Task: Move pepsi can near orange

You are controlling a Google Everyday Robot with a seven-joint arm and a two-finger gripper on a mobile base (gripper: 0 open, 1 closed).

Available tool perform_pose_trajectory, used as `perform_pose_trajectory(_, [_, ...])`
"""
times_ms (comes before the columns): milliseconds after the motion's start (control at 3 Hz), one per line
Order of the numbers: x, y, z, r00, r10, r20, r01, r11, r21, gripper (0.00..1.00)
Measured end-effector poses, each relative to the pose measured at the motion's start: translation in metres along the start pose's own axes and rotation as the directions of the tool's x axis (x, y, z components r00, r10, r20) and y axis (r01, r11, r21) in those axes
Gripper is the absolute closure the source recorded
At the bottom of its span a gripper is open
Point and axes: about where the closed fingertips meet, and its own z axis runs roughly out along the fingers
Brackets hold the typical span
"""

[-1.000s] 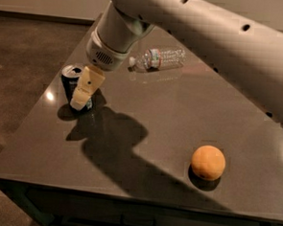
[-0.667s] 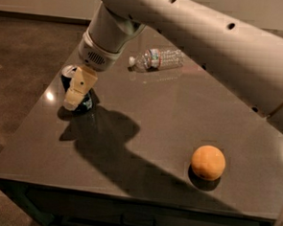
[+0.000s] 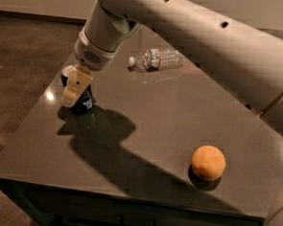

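The pincer [image 3: 74, 92] has slid a little to the left since a second ago. It now sits low over the far-left part of the table [image 3: 180, 103], right against the pepsi can [image 3: 84, 103] and covering much of it. Whether it is spread or pinching the can, I cannot tell. The can is at the far left, well apart from the orange [image 3: 208, 162], which rests near the right. A clear water bottle [image 3: 157, 58] lies on its side farther back.

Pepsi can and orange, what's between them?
Camera view shows only bare table and the arm's shadow between pepsi can and orange; gripper sits at the can.
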Motion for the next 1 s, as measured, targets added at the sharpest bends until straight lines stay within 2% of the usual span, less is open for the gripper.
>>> perform_pose_trajectory(667, [0.0, -0.004, -0.007, 1.0, -0.01, 0.013, 0.01, 0.9999, -0.007, 0.62])
perform_pose_trajectory(1000, [0.002, -0.006, -0.026, 0.999, -0.016, 0.028, 0.016, 0.9999, 0.006, 0.85])
